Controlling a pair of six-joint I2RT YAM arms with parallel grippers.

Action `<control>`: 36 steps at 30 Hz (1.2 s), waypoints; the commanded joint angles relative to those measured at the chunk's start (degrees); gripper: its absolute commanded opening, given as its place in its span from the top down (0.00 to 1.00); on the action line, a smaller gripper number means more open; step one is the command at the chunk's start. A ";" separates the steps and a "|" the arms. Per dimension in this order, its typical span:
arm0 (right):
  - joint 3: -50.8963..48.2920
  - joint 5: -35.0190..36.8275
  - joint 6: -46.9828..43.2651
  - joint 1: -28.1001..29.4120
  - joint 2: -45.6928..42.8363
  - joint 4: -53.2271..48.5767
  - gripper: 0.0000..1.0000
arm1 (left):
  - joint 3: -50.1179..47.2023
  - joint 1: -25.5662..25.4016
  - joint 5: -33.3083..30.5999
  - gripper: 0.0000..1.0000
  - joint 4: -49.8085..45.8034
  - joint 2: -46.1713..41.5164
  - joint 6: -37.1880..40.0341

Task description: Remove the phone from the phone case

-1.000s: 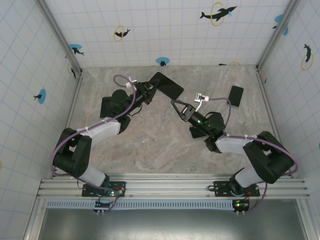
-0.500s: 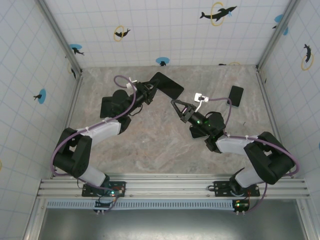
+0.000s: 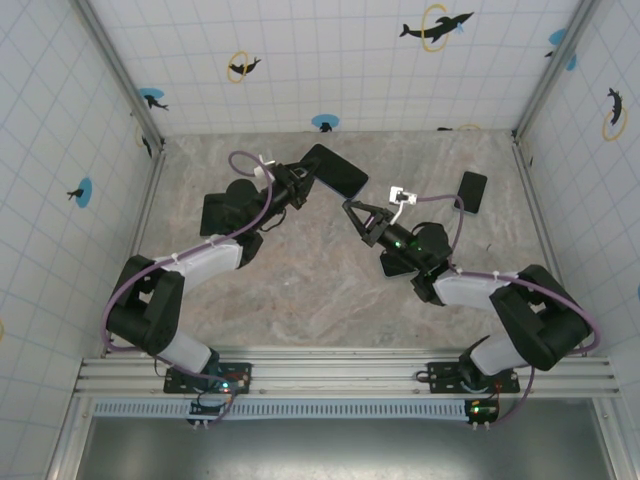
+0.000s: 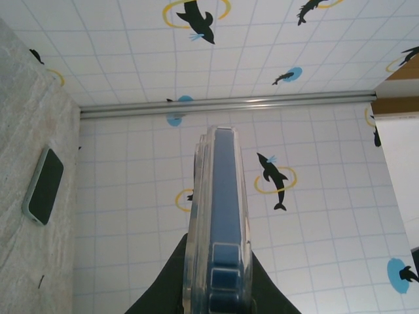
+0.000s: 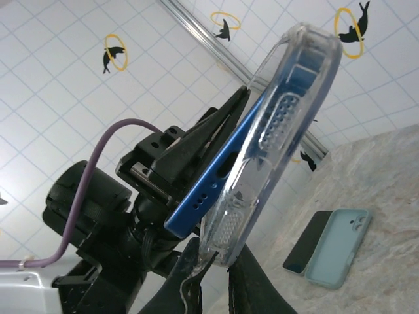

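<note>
**Operator:** State the layout, largest item first.

**Technician:** The marbled table [image 3: 300,290] carries both arms. The left gripper [image 3: 303,178] is at centre rear. The right gripper [image 3: 352,208] is just beside it, at its 4 o'clock.

**Operator:** Where is the phone, and how does its long axis lie?

**Technician:** The phone [image 3: 337,170] is held clear of the table, between the two grippers. From overhead, its long axis runs from 10 o'clock to 4 o'clock, with the end at 4 o'clock nearest the right gripper. In the left wrist view it is edge-on, running from 6 to 12 o'clock. In the right wrist view it leans from 7 to 1 o'clock.

**Operator:** Appearance?

**Technician:** It has a blue body, a dark face from above, side buttons and a row of holes at the lower end. The phone case [image 5: 278,131] is clear with a dotted grip pattern. It covers the upper end but stands off the blue body at the lower end, the gap widening toward 7 o'clock.

**Operator:** End effector status?

**Technician:** The left gripper's fingers are clamped on the phone. The right gripper's fingers pinch the lower end of the phone case.

**Operator:** Other items?

**Technician:** A spare handset [image 3: 471,192] lies flat toward 2 o'clock. In the right wrist view, a pale green case [image 5: 337,247] lies flat on the table at 4 o'clock.
</note>
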 commanded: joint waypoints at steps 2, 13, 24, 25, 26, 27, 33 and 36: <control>-3.29 -0.61 8.79 -2.65 4.08 -0.76 1.00 | 5.33 -3.20 7.89 1.00 5.74 -3.30 -0.26; -2.86 -1.61 8.91 -3.29 -2.01 -2.47 0.76 | 7.59 -2.48 10.86 1.00 -5.50 -4.20 9.42; -2.17 -11.68 1.58 -5.56 -8.52 -9.83 0.47 | 12.84 0.89 12.87 1.00 -23.27 -6.11 24.88; -1.83 -13.28 0.71 -6.15 -9.06 -10.89 0.46 | 13.37 1.15 13.39 1.00 -24.81 -6.20 26.97; -1.11 -15.36 -0.82 -6.82 -9.58 -12.55 0.45 | 14.13 1.57 14.53 1.00 -26.12 -6.24 29.15; -0.34 -17.38 -2.82 -7.57 -10.02 -14.74 0.44 | 15.04 1.93 15.67 1.00 -27.90 -6.26 31.67; 5.61 -33.65 -20.01 -12.30 -10.88 -28.65 0.42 | 19.08 3.52 24.97 1.00 -37.13 -6.38 49.89; 10.04 -40.64 -36.70 -13.30 -10.71 -42.94 0.43 | 21.37 3.62 28.56 1.00 -43.30 -6.29 59.31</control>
